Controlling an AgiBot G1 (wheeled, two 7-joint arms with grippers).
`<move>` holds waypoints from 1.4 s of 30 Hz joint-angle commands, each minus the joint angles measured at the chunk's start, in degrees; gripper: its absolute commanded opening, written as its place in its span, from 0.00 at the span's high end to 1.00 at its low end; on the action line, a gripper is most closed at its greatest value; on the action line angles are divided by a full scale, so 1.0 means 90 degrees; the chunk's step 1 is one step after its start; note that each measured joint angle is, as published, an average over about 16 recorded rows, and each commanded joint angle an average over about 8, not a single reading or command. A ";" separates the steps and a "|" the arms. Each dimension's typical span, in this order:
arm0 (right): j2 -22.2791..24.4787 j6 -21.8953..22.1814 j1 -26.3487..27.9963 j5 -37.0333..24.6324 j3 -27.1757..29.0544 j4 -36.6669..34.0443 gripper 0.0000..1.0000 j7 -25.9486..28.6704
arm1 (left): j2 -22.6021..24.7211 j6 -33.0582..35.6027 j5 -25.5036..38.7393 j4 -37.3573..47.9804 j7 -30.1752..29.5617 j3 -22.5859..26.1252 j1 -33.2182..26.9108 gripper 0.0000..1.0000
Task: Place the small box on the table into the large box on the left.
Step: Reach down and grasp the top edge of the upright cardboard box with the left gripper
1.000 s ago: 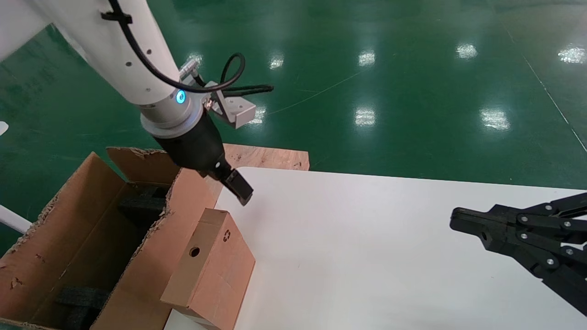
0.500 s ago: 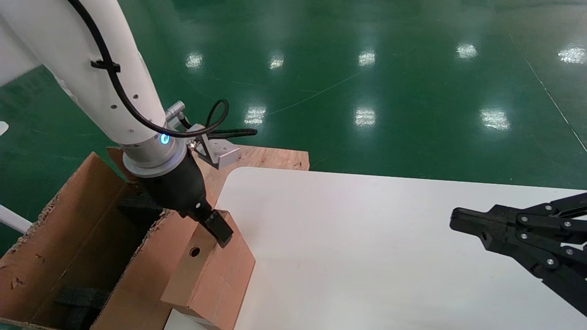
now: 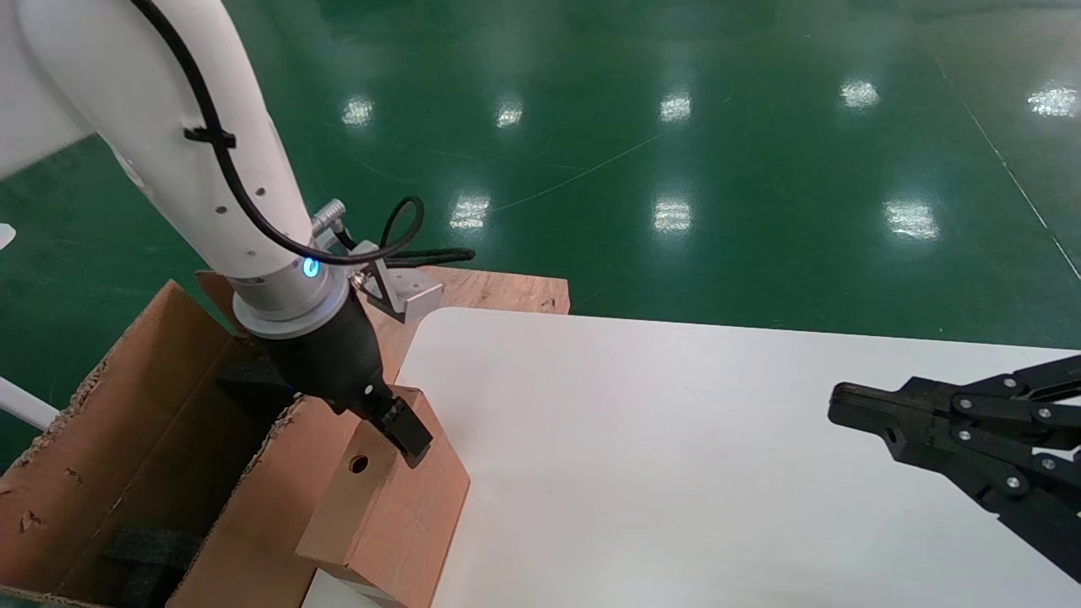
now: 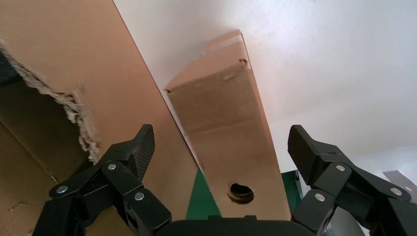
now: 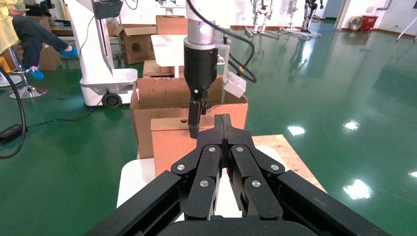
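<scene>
The small box (image 3: 397, 507) is a plain brown cuboid with a round hole (image 3: 358, 464) in its narrow face. It stands at the white table's (image 3: 676, 473) left edge, next to the large box's (image 3: 127, 439) ragged flap. My left gripper (image 3: 384, 429) is open, with one finger on each side of the small box's upper end. In the left wrist view the fingers (image 4: 140, 147) stand clear of the small box (image 4: 221, 113) on both sides. My right gripper (image 3: 836, 414) is shut and empty, hovering over the table's right side. It points at the small box (image 5: 169, 142).
A bare wooden board (image 3: 498, 291) lies behind the table's rounded corner. Black foam pads (image 3: 143, 549) sit inside the large box. Green floor lies beyond. The right wrist view shows other cartons (image 5: 140, 44), a robot base and a seated person far behind.
My left gripper has come down and to the left, from above the table corner to astride the small box's upper end. The small box and the right arm have not moved.
</scene>
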 commanded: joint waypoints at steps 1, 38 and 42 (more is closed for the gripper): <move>0.0000 0.0000 0.0000 0.0001 -0.0001 0.0000 1.00 0.0000 | 0.0023 -0.0044 0.0019 -0.0004 -0.0055 0.0044 0.0040 0.00; 0.0005 0.0007 0.0001 0.0008 -0.0012 -0.0002 0.29 -0.0005 | 0.0031 -0.0228 -0.0341 0.0334 -0.0093 0.0037 0.0346 0.00; 0.0005 0.0007 0.0001 0.0008 -0.0012 -0.0002 0.02 -0.0006 | 0.0047 -0.0217 -0.0313 0.0328 -0.0106 0.0050 0.0342 0.00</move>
